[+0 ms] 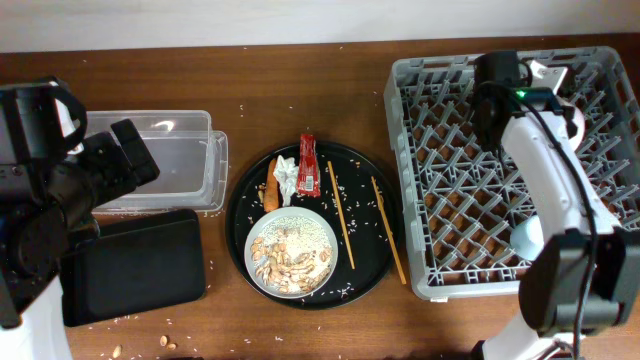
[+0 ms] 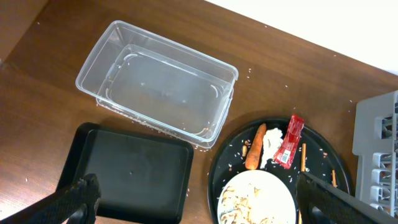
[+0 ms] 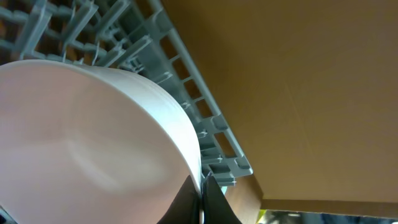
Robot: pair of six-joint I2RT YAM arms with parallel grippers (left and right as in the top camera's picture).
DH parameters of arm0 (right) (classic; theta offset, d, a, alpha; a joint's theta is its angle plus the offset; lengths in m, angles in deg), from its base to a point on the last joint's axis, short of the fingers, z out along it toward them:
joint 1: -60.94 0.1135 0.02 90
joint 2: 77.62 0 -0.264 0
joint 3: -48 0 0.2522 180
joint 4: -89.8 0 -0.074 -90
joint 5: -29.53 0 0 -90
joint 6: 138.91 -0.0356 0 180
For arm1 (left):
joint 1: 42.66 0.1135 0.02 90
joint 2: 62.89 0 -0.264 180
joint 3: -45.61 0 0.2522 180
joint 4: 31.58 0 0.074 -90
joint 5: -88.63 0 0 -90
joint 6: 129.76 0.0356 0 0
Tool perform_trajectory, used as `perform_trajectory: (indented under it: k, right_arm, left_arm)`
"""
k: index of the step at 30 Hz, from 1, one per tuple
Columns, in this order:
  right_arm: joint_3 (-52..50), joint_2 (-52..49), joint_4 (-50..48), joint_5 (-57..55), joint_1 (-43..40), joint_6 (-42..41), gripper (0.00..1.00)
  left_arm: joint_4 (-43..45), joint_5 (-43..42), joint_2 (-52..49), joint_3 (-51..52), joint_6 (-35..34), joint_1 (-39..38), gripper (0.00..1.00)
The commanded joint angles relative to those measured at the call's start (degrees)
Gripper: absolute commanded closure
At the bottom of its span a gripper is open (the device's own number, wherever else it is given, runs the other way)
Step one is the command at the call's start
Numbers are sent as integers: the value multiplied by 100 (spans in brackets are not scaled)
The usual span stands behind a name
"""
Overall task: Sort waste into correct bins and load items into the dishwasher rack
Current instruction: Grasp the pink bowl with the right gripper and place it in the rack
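Observation:
The pale bowl [image 3: 81, 137] is tilted over the far right corner of the dishwasher rack [image 1: 440, 150], and my right gripper [image 3: 202, 186] is shut on its rim. A light-blue cup [image 1: 527, 237] sits in the rack's near right part. On the round black tray [image 1: 240, 195] lie the plate [image 1: 256, 232] with food scraps and rice [image 1: 293, 255], the tissue [image 1: 287, 175], the red wrapper [image 1: 307, 163], the carrot [image 1: 271, 192] and two chopsticks [image 1: 340, 215]. My left gripper [image 2: 196, 186] is open and empty, high above the shallow black tray [image 2: 130, 165] and the clear tub [image 2: 155, 87].
Rice grains and crumbs are scattered on the wooden table around the bins and the round tray. My right arm [image 1: 560, 180] stretches across the rack's right side. The table's far edge runs just behind the tub and the rack.

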Motion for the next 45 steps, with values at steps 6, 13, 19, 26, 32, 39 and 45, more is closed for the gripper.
perform_trajectory:
  k: [6, 13, 19, 26, 32, 39, 45]
  right_arm:
    - [-61, -660, 133, -551, 437, 44, 96]
    - [-61, -636, 273, -551, 1394, 44, 96]
    - [-61, -636, 310, -444, 1821, 0, 96]
    - [-50, -459, 658, -374, 2035, -94, 73]
    - [-48, -79, 717, -175, 2087, -195, 78]
    - [-50, 315, 1204, 623, 2321, -695, 87]
    - [-37, 374, 1346, 1228, 2441, -804, 70]
  left_arm:
    - [-9, 87, -7, -31, -74, 0, 1]
    - [-9, 87, -7, -31, -74, 0, 1]
    - [-9, 87, -7, -31, -74, 0, 1]
    - [-9, 87, -7, -31, -74, 0, 1]
    - [-9, 87, -7, -31, -74, 0, 1]
    - [-9, 87, -7, -31, -74, 0, 1]
    - [-9, 87, -7, -31, -74, 0, 1]
